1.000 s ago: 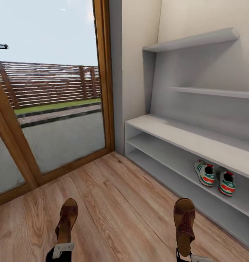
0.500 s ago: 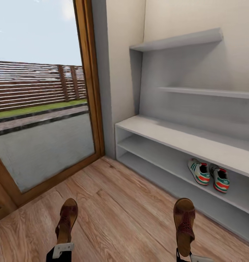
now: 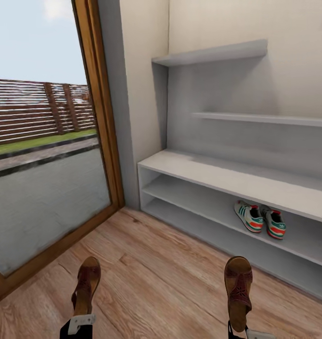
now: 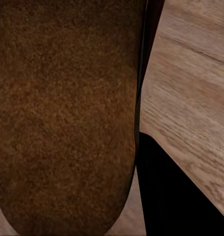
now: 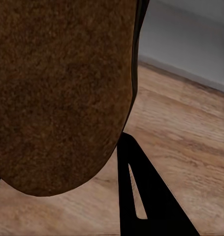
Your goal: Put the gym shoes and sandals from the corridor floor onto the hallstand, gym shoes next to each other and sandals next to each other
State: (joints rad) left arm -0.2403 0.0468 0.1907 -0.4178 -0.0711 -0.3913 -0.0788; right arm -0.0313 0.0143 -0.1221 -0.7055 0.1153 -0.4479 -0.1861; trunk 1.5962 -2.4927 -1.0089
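Note:
Two dark brown sandals hang above the wood-plank corridor floor (image 3: 156,282), toes pointing away from me. My left gripper (image 3: 78,324) is shut on the heel of the left sandal (image 3: 86,282). My right gripper (image 3: 238,330) is shut on the heel of the right sandal (image 3: 238,289). Each wrist view looks along a brown sole, the left sandal (image 4: 67,113) and the right sandal (image 5: 62,93). The two gym shoes (image 3: 260,220) sit side by side on the middle shelf of the light-grey hallstand (image 3: 212,175), ahead and to the right.
A wood-framed glass door (image 3: 102,122) stands at the left, with a fence and lawn outside. Stepped grey wall shelves (image 3: 212,54) rise above the rack. The rack's top board and its lower shelf (image 3: 217,238) are bare left of the sneakers.
The whole picture has slid left, so the camera has turned right toward the rack. Both sandals stay in the same spots in my grippers.

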